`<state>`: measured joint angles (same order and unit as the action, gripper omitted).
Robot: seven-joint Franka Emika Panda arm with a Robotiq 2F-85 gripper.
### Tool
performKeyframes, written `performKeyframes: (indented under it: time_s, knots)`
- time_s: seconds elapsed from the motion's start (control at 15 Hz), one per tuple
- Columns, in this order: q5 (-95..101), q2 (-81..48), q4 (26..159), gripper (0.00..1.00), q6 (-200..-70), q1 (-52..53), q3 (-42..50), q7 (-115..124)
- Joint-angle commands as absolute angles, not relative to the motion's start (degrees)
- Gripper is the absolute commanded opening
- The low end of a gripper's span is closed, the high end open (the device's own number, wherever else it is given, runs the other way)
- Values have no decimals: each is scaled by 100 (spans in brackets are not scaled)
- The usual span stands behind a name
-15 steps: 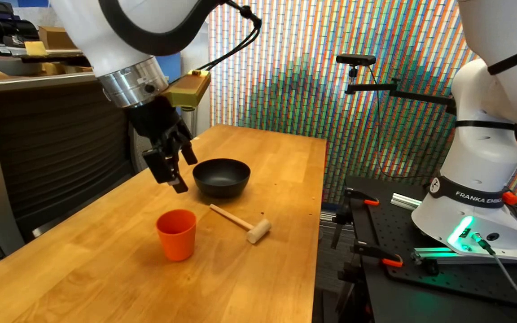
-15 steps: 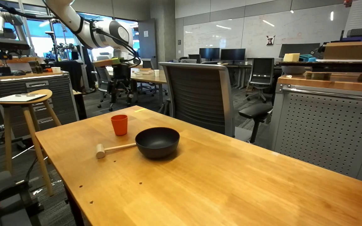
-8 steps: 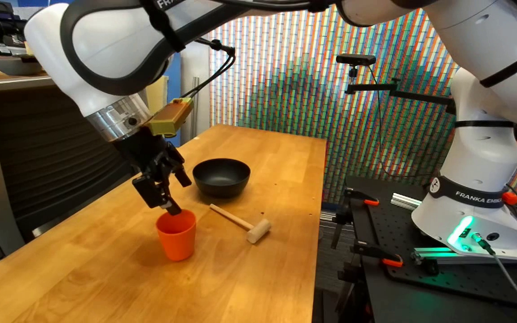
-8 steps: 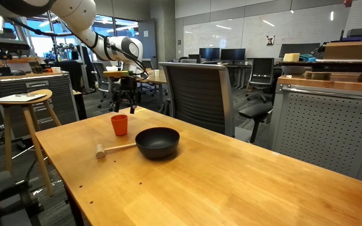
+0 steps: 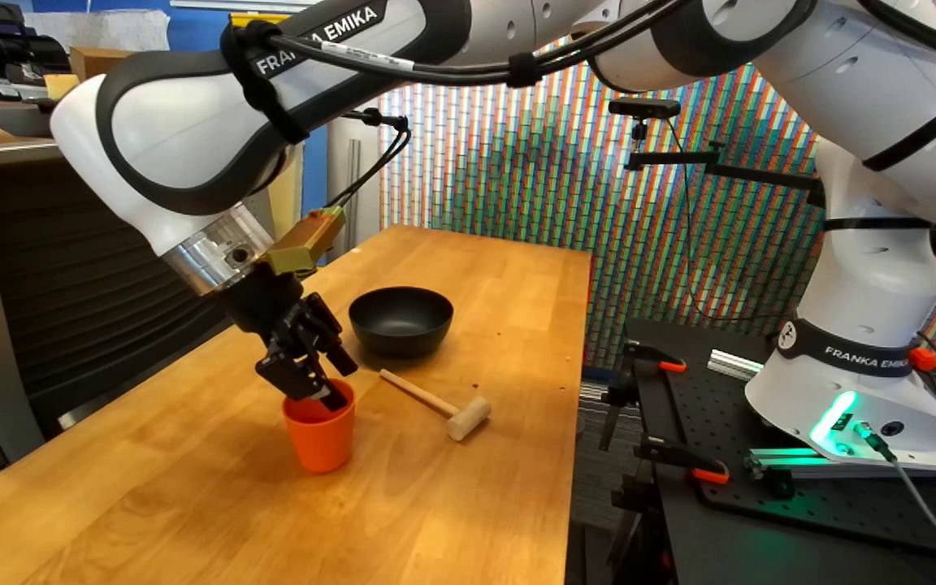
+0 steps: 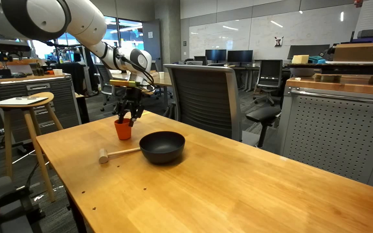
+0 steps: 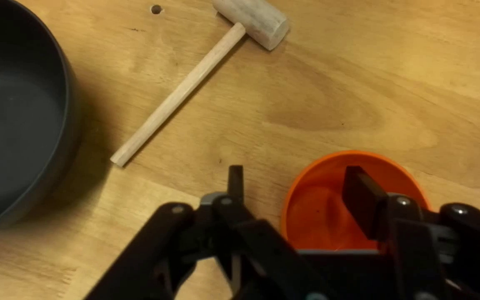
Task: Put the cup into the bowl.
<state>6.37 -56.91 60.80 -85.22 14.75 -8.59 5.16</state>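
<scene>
The orange-red cup (image 5: 322,445) stands upright on the wooden table in both exterior views (image 6: 123,132). The round black bowl (image 5: 400,333) stands apart from it, with nothing visible inside; it also shows at the left of the wrist view (image 7: 13,125). My gripper (image 5: 341,383) is open and tilted over the cup. In the wrist view the gripper (image 7: 295,177) has one finger inside the mouth of the cup (image 7: 321,216) and the other outside, on the bowl's side. The cup's near wall lies between the fingers, and no grip shows. The arm hides part of the cup's rim.
A pale wooden mallet (image 5: 468,418) lies beside the cup, its handle end close to the bowl, also in the wrist view (image 7: 181,91). An office chair (image 6: 206,100) stands at the table's edge. A stool (image 6: 28,100) stands beyond the table.
My gripper has come down to the cup from above, and one finger has entered its mouth. The cup, bowl and mallet have not moved.
</scene>
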Motion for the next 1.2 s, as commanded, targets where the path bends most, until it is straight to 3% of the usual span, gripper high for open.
performKeyframes:
  time_s: [0.0, 0.33, 0.6, 1.13]
  knots:
    - [524, -6076, 5355, 33, -8070, 1622, -763, 343]
    - [557, -6267, 4995, 0, -7874, 1704, -771, 170]
    - [708, -5819, 5321, 2, -8037, 1617, -840, 141]
    - [673, -3711, 6976, 2, -8140, 1325, -242, 1845]
